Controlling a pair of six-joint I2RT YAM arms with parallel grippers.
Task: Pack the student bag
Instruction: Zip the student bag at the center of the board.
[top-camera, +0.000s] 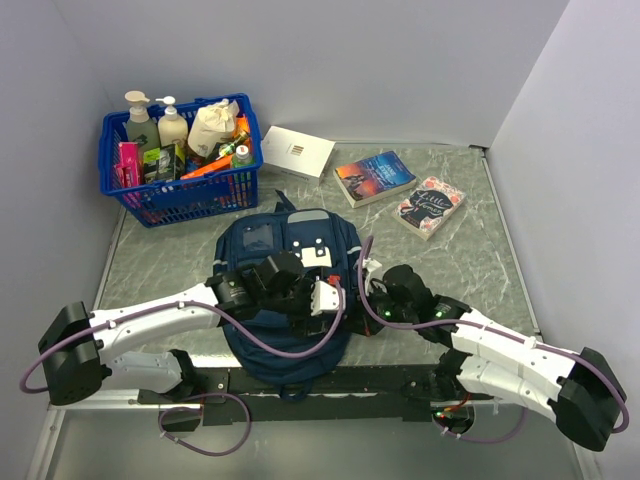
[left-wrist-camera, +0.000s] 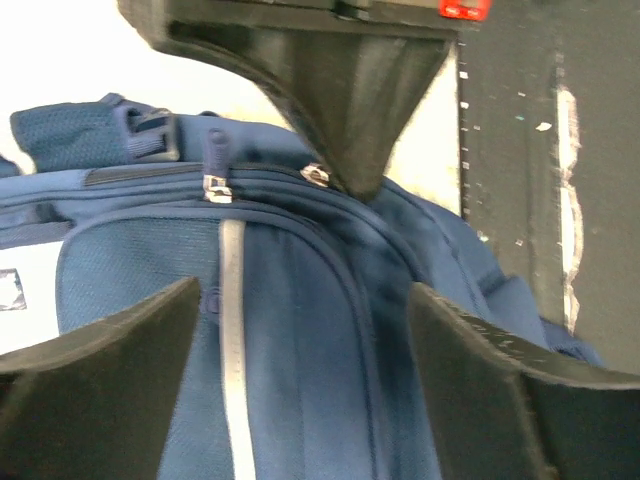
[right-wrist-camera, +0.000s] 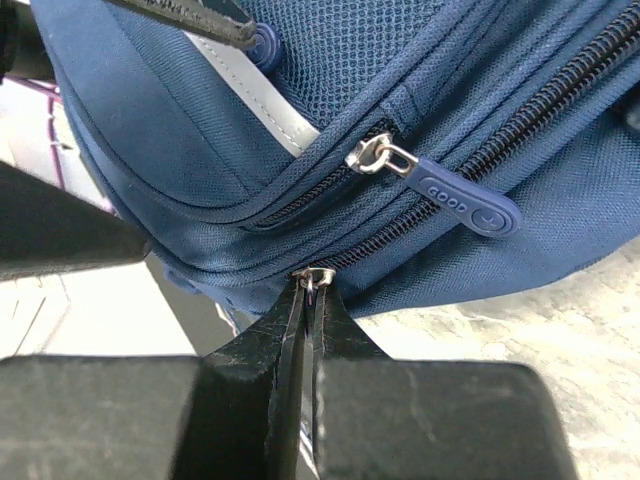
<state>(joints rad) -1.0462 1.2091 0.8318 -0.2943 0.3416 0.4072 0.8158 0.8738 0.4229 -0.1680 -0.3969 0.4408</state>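
Lying flat at the near middle of the marbled worktop (top-camera: 480, 270), just ahead of the arm bases, is the student bag (top-camera: 335, 240) — navy, white patch up; both arms reach in over it from either side & hide much of its middle, w/ a purple cable (top-camera: 290, 352) draped across its near half.

Far L corner: blue basket (top-camera: 180, 195), right next to the bag, packed full — two pump bottles (top-camera: 140, 120) at the back, a white pouch (top-camera: 210, 130) beside them, a pink pack (top-camera: 128, 165), an orange item (top-camera: 205, 168); rest too jumbled to tell. Just R of the basket lies a white box (top-camera: 297, 150); further R a blue book (top-camera: 374, 177), then a pink-spotted book (top-camera: 430, 206), both flat beyond the bag.

L hand (left-wrist-camera: 300, 370) hovers over the bag's front, fingers spread wide, gripping nothing; grey stripe (left-wrist-camera: 232, 330) runs between them. R hand (right-wrist-camera: 310, 290) sits at the bag's R edge, fingers pressed together on a small metal zip slider (right-wrist-camera: 318, 277); a second zip's blue pull tab (right-wrist-camera: 468, 200) lies just beside, untouched. Bag's inside can't be seen.
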